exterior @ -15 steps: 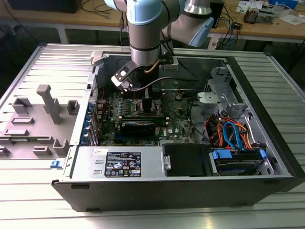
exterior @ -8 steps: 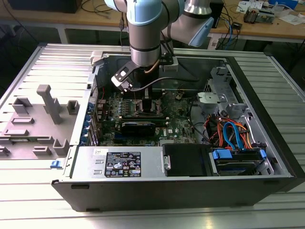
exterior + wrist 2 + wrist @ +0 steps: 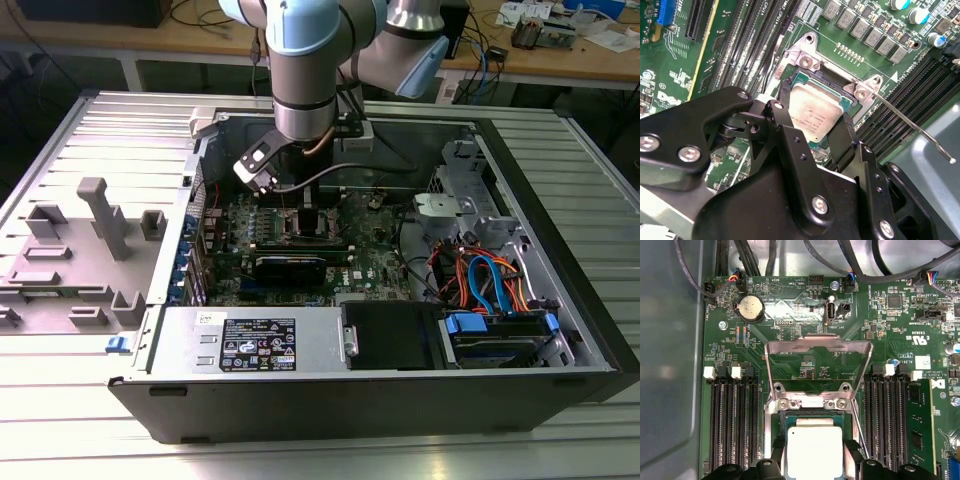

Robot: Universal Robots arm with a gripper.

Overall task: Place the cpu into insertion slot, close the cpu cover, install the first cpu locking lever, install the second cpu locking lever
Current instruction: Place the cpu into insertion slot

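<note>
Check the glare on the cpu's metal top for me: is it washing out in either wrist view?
First wrist view: the cpu top is blown out to near white, and the raised cpu cover shows pale highlights. Second wrist view: the cpu is evenly lit with a soft sheen. Exterior view: the board under the arm is dim.

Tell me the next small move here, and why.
Probably open the end effector to release: it pinches two opposite edges of the cpu, which looks level inside the insertion slot, and the cpu cover stands open. I cannot confirm that the cpu is fully seated.
</note>
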